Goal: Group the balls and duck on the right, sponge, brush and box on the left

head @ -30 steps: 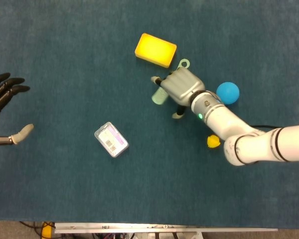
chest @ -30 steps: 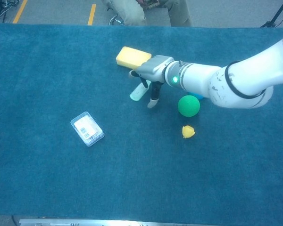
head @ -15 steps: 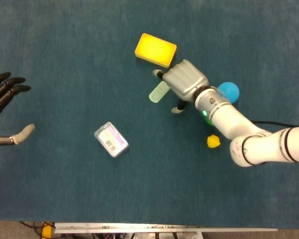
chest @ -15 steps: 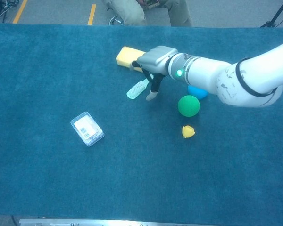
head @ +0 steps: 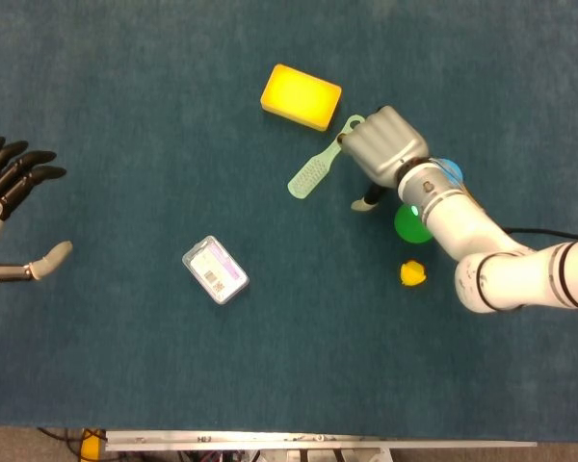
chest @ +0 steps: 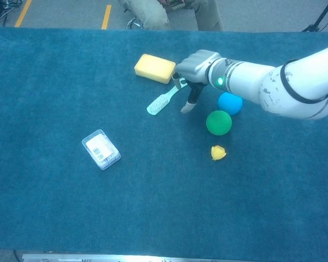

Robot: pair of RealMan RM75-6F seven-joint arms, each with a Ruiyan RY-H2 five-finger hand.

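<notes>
R hand (head: 383, 144), fingers curled at the pale green plastic brush (head: 311, 174) handle w/ grip unclear, is working the brush step; brush lying at 5 o'clock of yellow rectangular sponge (head: 301, 96), probably needing nudging toward 9.

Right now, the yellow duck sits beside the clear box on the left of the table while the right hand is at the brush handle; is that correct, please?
Not quite. The yellow duck is not beside the clear box; it sits on the right, just below the green ball, as the chest view shows. The box lies alone on the left. The rest holds: the right hand is at the handle of the brush.
</notes>
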